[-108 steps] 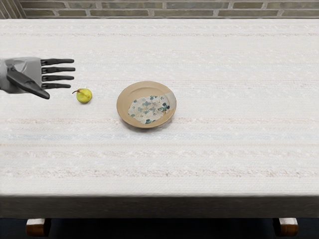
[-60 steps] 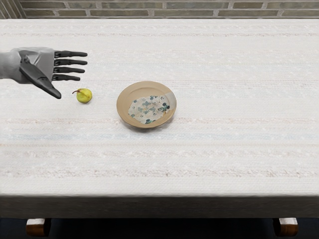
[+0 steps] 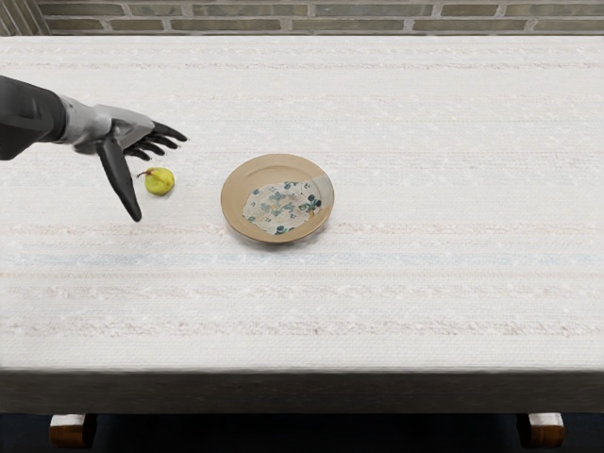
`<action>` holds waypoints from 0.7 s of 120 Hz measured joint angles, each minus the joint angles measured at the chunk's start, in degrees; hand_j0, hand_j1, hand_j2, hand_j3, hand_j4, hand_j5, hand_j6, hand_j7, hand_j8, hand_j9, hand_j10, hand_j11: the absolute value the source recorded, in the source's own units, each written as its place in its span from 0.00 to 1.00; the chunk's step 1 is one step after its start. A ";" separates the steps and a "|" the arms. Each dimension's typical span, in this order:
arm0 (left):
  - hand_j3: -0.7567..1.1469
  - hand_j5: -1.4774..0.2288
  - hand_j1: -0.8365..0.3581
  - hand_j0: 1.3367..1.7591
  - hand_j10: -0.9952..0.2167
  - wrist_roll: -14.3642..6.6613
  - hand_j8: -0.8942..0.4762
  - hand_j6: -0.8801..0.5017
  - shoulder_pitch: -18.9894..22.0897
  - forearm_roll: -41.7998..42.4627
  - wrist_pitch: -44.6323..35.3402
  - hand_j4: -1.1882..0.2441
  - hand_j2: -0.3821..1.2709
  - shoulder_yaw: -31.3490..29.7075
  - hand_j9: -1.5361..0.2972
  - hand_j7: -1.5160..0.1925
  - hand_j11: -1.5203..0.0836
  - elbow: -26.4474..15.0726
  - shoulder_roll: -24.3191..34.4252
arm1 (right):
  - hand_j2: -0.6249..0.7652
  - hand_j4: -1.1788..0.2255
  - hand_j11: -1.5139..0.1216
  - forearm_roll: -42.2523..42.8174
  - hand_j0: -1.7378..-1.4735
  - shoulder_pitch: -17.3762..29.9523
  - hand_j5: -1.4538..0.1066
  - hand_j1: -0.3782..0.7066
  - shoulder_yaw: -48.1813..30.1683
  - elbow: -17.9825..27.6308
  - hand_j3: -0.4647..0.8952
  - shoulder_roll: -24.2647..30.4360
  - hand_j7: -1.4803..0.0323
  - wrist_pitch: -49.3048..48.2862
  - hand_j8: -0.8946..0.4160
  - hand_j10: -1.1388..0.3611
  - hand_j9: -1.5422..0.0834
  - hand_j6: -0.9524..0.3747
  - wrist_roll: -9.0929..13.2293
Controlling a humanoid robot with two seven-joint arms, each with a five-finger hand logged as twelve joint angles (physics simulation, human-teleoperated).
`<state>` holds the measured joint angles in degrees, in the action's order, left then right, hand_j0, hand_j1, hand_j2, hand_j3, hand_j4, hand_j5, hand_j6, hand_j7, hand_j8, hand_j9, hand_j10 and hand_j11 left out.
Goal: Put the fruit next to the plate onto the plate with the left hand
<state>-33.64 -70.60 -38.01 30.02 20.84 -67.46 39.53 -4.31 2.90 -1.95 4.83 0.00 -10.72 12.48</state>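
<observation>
A small yellow-green pear with a short stem lies on the table, left of a tan plate that has a blue flower pattern in its middle. My left hand comes in from the left edge and hovers just above and left of the pear. Its fingers are spread toward the right behind the fruit, and the thumb points down in front-left of it. The hand is open and holds nothing. The plate carries nothing.
A pale cloth covers the long table. A brick wall runs along the far edge. The table's front edge crosses the bottom of the view.
The left hand has moved right and toward the pear and has turned, so the thumb now points down beside the fruit. Pear and plate have not moved.
</observation>
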 joint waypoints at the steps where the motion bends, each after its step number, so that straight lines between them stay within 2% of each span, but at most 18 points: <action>1: 0.40 0.83 0.95 0.76 0.79 -0.10 0.62 0.61 0.01 -0.24 -0.25 0.80 0.24 -0.01 0.81 0.86 0.92 0.01 -0.15 | 0.45 0.84 0.93 0.00 0.30 -0.01 0.93 0.03 0.00 0.00 0.34 0.00 0.98 0.00 0.68 0.76 0.95 0.72 0.00; 31: 0.40 0.83 0.95 0.76 0.78 -1.24 0.62 0.60 1.14 -13.86 -10.43 0.80 0.24 -0.90 0.81 0.85 0.91 0.32 -7.81 | 0.45 0.84 0.93 0.00 0.30 0.00 0.93 0.03 -0.03 0.00 0.34 0.00 0.98 0.07 0.68 0.76 0.95 0.72 0.00; 48: 0.40 0.83 0.95 0.76 0.78 -1.33 0.62 0.60 1.09 -20.67 -18.20 0.79 0.24 -3.96 0.80 0.85 0.91 0.71 -8.89 | 0.45 0.84 0.93 0.00 0.30 0.00 0.93 0.03 -0.04 0.00 0.34 0.00 0.98 0.13 0.68 0.76 0.95 0.72 0.00; 65: 0.40 0.82 0.94 0.76 0.77 -1.35 0.61 0.59 1.23 -24.25 -24.46 0.79 0.24 -7.76 0.80 0.85 0.90 1.62 -11.24 | 0.45 0.84 0.93 0.00 0.30 0.00 0.93 0.03 -0.06 0.00 0.34 0.00 0.98 0.17 0.68 0.76 0.95 0.72 0.00; 84: 0.40 0.82 0.93 0.76 0.77 -1.36 0.60 0.59 4.52 -27.36 -27.43 0.78 0.24 -8.98 0.79 0.84 0.90 3.75 -13.15 | 0.45 0.84 0.93 0.00 0.30 -0.01 0.93 0.03 -0.06 0.00 0.34 0.00 0.98 0.18 0.68 0.76 0.95 0.72 0.00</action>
<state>-35.00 -66.08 -65.37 2.58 11.86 -63.71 26.38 -4.31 2.89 -2.00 4.83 0.00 -10.55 12.48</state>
